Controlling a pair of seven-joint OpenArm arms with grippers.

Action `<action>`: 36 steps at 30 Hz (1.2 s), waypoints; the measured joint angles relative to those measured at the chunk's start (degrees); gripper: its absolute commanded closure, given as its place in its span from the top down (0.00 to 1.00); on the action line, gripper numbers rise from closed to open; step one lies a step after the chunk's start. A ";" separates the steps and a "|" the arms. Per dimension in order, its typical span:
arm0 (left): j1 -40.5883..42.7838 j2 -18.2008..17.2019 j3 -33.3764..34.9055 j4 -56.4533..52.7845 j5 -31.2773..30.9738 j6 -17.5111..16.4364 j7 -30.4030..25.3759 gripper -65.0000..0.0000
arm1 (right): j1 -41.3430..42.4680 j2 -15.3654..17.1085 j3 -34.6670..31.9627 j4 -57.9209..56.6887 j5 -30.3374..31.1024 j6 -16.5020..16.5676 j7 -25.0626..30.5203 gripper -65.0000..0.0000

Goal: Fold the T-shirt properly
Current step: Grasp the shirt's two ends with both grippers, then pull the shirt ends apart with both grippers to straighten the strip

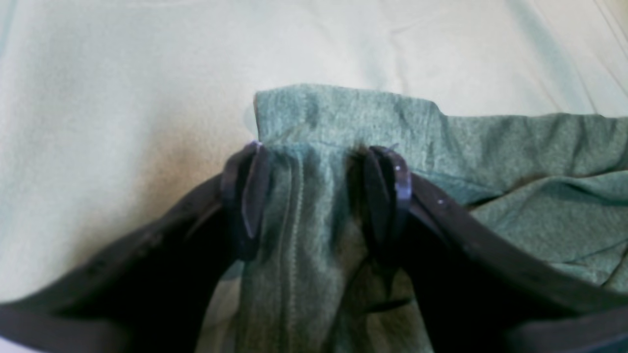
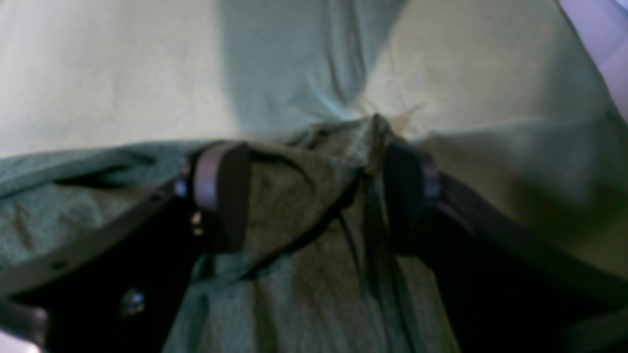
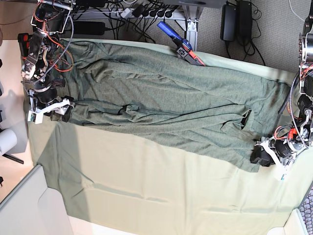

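Observation:
The T-shirt (image 3: 166,105) is dark heathered grey-green and lies spread lengthwise across the table. My left gripper (image 3: 260,156) is at the shirt's near right corner. In the left wrist view its jaws (image 1: 316,191) stand apart with a pleated strip of shirt (image 1: 304,235) and its hem between them. My right gripper (image 3: 62,110) is at the shirt's near left corner. In the right wrist view it (image 2: 314,191) is also open, straddling a bunched fold of shirt (image 2: 304,186) that peaks by one finger (image 2: 407,191).
The pale mint-green table cloth (image 3: 146,181) covers the table in front of the shirt. A blue and red tool (image 3: 178,43) lies at the table's far edge. Cables and a power strip sit behind the table. A white panel (image 3: 24,205) stands at the near left.

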 measured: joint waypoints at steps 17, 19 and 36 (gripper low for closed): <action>5.22 -2.14 0.00 14.40 -2.36 -5.75 6.64 0.01 | 0.02 -0.02 0.00 0.00 0.15 0.00 -0.79 0.00; 7.39 -2.95 0.00 17.99 -2.43 -5.90 7.48 0.01 | 0.00 -0.02 0.00 0.02 0.13 0.00 -1.40 0.00; 20.02 -6.05 -6.16 32.70 -3.72 -6.25 9.18 0.01 | -6.32 0.04 7.48 6.16 7.19 0.00 -7.13 0.00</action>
